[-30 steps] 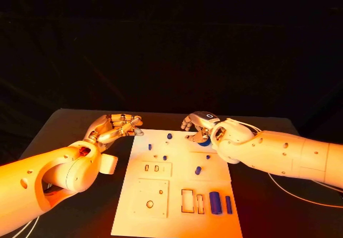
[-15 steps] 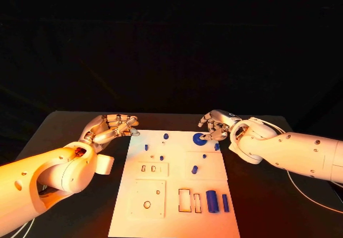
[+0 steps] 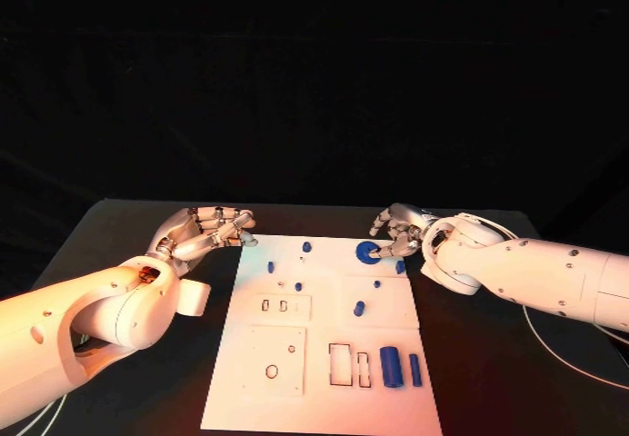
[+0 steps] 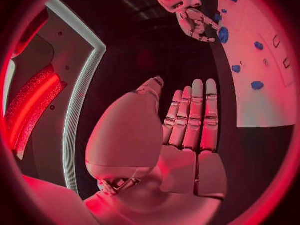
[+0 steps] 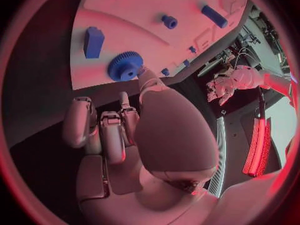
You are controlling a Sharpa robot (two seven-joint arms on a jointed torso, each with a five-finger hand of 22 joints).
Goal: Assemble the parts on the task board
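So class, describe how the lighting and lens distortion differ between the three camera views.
Head view: warm orange light on the white task board, darkness beyond, edges straight. Left wrist view: red cast, fisheye bends the board's edge beside the silver left hand. Right wrist view: pinkish cast, curved edges around the round blue toothed gear and right hand.

The left arm reaches forward from the near left, its hand [image 3: 204,232] raised with palm turned inward and fingers [image 4: 192,116] lying side by side, nearly straight, thumb alongside, nothing between them. The right arm comes in from the right, bent at the wrist, its hand [image 3: 398,232] hanging with fingers [image 5: 103,130] curled partway and spaced apart, thumb pointing left, nothing held.
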